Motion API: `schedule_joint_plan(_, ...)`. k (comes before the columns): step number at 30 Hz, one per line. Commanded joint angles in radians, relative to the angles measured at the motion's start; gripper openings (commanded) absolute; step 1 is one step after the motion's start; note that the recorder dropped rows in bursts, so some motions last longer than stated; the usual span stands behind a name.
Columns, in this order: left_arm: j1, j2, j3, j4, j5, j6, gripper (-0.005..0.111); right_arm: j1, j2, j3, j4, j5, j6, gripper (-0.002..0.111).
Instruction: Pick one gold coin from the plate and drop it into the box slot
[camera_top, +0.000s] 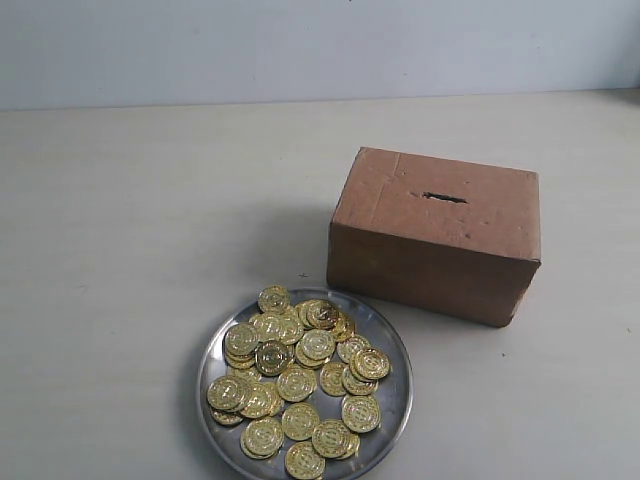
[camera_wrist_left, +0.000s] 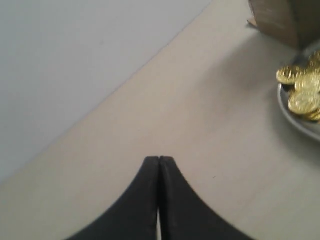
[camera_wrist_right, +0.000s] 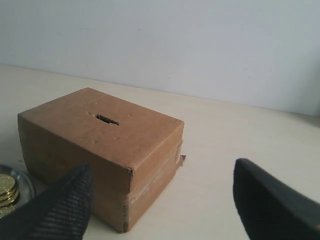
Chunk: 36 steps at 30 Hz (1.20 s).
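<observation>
**Task not yet begun.** The left jaws were pressed together, empty, well apart from the plate (camera_top: 392, 335) of gold coins (camera_top: 300, 385). The right jaws stood spread, empty, the box (camera_top: 430, 255) and its slot (camera_top: 444, 197) ahead of them. Picking and dropping both remained.

Exterior view: plate (camera_top: 398, 350) rim cropped at the frame edge; embossing on coins (camera_top: 300, 380) too small to read. Left wrist view: box (camera_wrist_left: 280, 17) and plate cropped; coins blurred.
</observation>
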Motion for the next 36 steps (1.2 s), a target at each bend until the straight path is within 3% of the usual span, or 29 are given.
schedule_joint_plan(1, 0.0, -0.005, 0.004, 0.008, -0.016, -0.256, 0.0, -0.006, -0.004, 0.005, 0.001, -0.004, -0.003, 0.073)
schedule_joint_plan(7, 0.0, -0.005, 0.004, 0.023, -0.018, -0.295, 0.0, -0.006, -0.004, 0.005, 0.066, -0.004, -0.003, 0.073)
schedule_joint_plan(12, 0.0, -0.005, 0.004, 0.023, -0.014, -0.679, 0.0, -0.006, -0.004, 0.005, 0.068, -0.002, -0.005, 0.073)
schedule_joint_plan(25, 0.0, -0.005, 0.004, 0.023, -0.009, -0.679, 0.0, -0.006, -0.004, 0.005, 0.068, -0.002, -0.005, 0.073)
schedule_joint_plan(28, 0.05, -0.005, 0.004, 0.023, -0.007, -0.677, 0.0, -0.015, -0.004, 0.005, 0.068, -0.002, -0.003, 0.073)
schedule_joint_plan(36, 0.294, -0.005, 0.004, 0.023, -0.005, -0.677, 0.0, -0.139, -0.004, 0.005, 0.075, -0.002, -0.005, 0.073)
